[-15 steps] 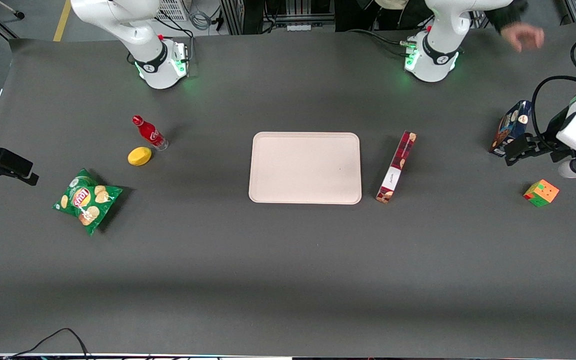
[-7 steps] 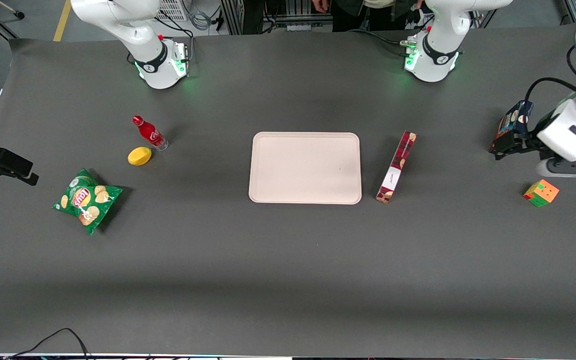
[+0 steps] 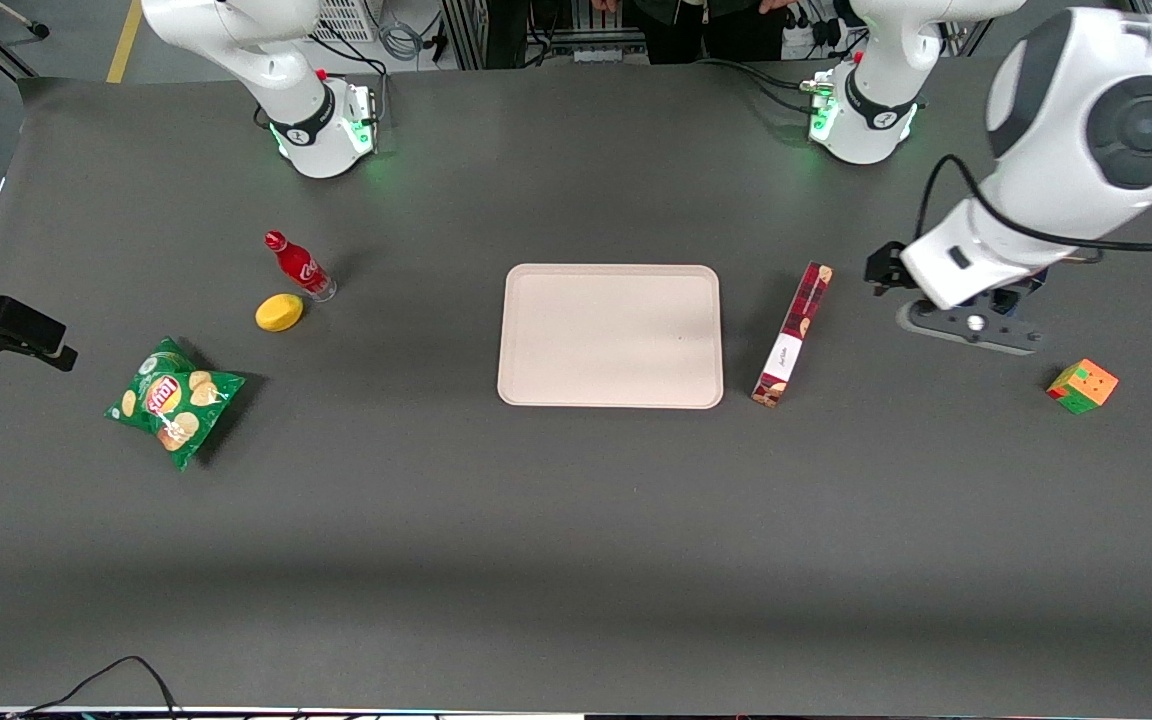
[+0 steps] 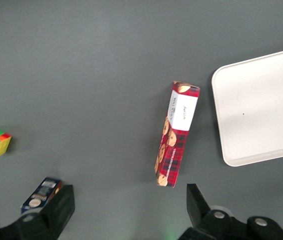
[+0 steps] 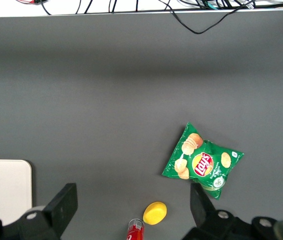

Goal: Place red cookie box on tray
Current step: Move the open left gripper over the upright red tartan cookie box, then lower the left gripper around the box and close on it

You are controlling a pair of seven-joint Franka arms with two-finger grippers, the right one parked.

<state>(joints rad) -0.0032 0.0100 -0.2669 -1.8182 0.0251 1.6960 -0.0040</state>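
Gripper (image 4: 129,210) of the working arm, fingers spread wide and holding nothing, hangs above the table near the red cookie box (image 3: 792,334), toward the working arm's end. Red cookie box lies flat on the table just beside the tray (image 3: 536,385), not on it, long side roughly parallel to the tray's short edge. Likely risks: a grasp across so narrow a box may slip or spin it, or nudge it against the tray rim. Legible writing: "Lay's" on the green chip bag (image 3: 173,400); the box's white label patch is unreadable.
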